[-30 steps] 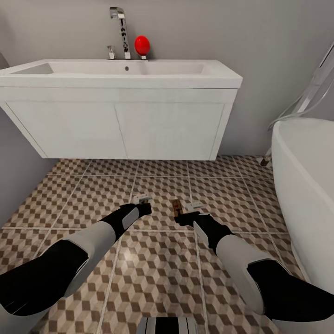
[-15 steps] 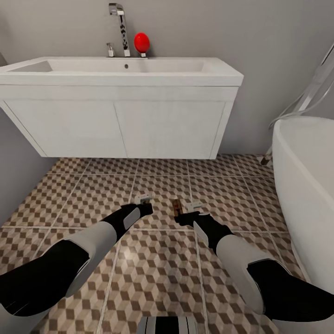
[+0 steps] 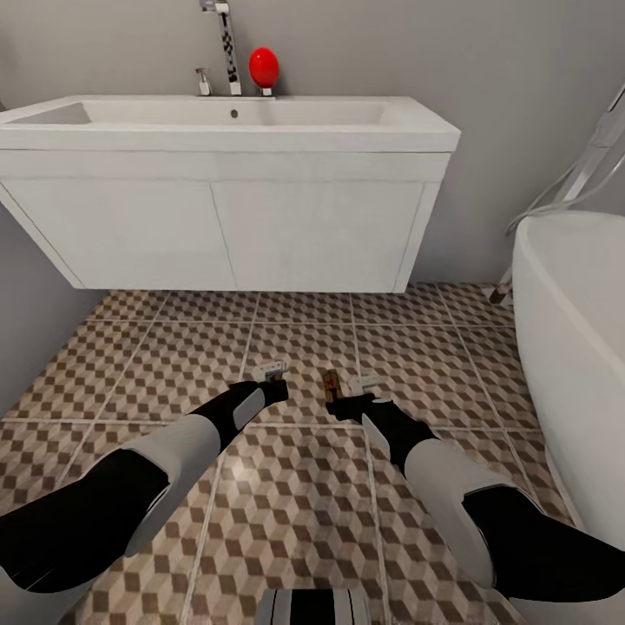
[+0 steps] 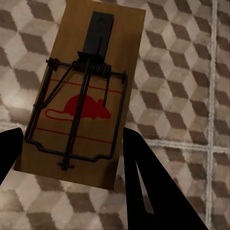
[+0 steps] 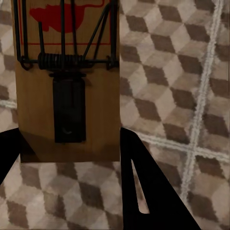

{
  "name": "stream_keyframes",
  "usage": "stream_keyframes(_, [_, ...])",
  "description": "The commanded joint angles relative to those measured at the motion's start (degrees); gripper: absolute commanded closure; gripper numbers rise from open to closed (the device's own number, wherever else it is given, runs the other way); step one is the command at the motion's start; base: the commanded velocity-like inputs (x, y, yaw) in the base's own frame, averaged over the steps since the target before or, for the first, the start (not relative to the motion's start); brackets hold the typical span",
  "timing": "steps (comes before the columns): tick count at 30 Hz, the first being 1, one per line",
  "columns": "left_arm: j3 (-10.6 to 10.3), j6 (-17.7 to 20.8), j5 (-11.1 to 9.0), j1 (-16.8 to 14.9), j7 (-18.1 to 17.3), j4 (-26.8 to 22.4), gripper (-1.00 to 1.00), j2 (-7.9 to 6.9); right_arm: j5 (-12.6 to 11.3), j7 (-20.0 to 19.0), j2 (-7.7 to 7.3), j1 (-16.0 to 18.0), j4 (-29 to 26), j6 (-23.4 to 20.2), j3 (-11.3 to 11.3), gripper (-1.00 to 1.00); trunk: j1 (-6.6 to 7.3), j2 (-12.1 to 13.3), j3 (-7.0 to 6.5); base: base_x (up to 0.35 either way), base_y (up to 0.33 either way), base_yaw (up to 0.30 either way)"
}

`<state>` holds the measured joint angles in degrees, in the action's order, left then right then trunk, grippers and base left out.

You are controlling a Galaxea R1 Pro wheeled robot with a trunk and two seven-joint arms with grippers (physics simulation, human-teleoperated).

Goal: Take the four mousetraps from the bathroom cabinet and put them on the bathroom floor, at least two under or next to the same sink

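You've a mousetrap [image 4: 81, 96] pinched in the left gripper [image 3: 269, 373], another [image 5: 67, 76] in the right gripper [image 3: 347, 395], before the sink [image 3: 230, 165]; lower, release.

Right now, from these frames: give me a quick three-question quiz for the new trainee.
1. True or false: the left fingers clamp a mousetrap by its long edges.
2. What stands beside the chrome tap on the sink? A) a red egg-shaped object B) a soap bottle C) a cup
3. Fill in: the white ___ stands at the robot's right.

Key: 1 true. 2 A, the red egg-shaped object. 3 bathtub.
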<state>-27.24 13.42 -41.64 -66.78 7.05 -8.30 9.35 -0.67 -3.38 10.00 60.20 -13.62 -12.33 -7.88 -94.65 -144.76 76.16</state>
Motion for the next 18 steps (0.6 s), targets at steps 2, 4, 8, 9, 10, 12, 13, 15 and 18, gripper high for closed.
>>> stream_keyframes(2, [-0.4, 0.2, -0.5, 0.0, 0.2, -0.1, 1.00, 0.06, -0.2, 0.0, 0.00, 0.0, -0.1, 0.1, -0.1, 1.00, 0.01, 0.0, 0.06, 0.000, 0.000, 0.000])
stream_keyframes(4, [-0.4, 0.2, -0.5, 0.0, 0.2, -0.1, 1.00, 0.10, -0.2, 0.0, 0.00, 0.0, -0.1, 0.3, -0.1, 1.00, 0.01, 0.0, 0.07, 0.000, 0.000, 0.000])
stream_keyframes(8, [-0.4, 0.2, -0.5, 0.0, 0.2, -0.1, 1.00, 0.13, -0.2, 0.0, 0.00, 0.0, -0.1, 0.5, -0.1, 1.00, 0.01, 0.0, 0.08, 0.000, 0.000, 0.000])
stream_keyframes(9, [-0.4, 0.2, -0.5, 0.0, 0.2, -0.1, 1.00, 0.13, -0.2, 0.0, 0.00, 0.0, -0.1, 0.6, -0.1, 1.00, -0.01, 0.0, 0.30, 0.000, 0.000, 0.000])
stream_keyframes(10, [-0.4, 0.2, -0.5, 0.0, 0.2, -0.1, 1.00, 0.14, -0.2, 0.0, 0.00, 0.0, -0.1, 0.6, -0.1, 1.00, -0.04, 0.0, 0.52, 0.000, 0.000, 0.000])
stream_keyframes(12, [-0.4, 0.2, -0.5, 0.0, 0.2, -0.1, 1.00, 0.14, -0.2, 0.0, 0.00, 0.0, -0.1, 0.6, -0.1, 1.00, -0.09, -0.1, 0.96, 0.000, 0.000, 0.000])
stream_keyframes(13, [-0.4, 0.2, -0.5, 0.0, 0.2, -0.1, 1.00, 0.14, -0.2, 0.0, 0.00, 0.0, -0.1, 0.6, -0.1, 1.00, -0.12, -0.1, 1.19, 0.000, 0.000, 0.000])
stream_keyframes(15, [-0.4, 0.2, -0.5, 0.0, 0.2, -0.1, 1.00, 0.14, -0.2, 0.0, 0.00, 0.0, -0.1, 0.6, -0.1, 1.00, -0.17, -0.1, 1.63, 0.000, 0.000, 0.000])
stream_keyframes(18, [-0.4, 0.2, -0.4, 0.0, 0.2, -0.1, 1.00, 0.14, -0.2, 0.0, 0.00, 0.0, -0.1, 0.6, -0.1, 1.00, -0.25, -0.1, 2.29, 0.000, 0.000, 0.000])
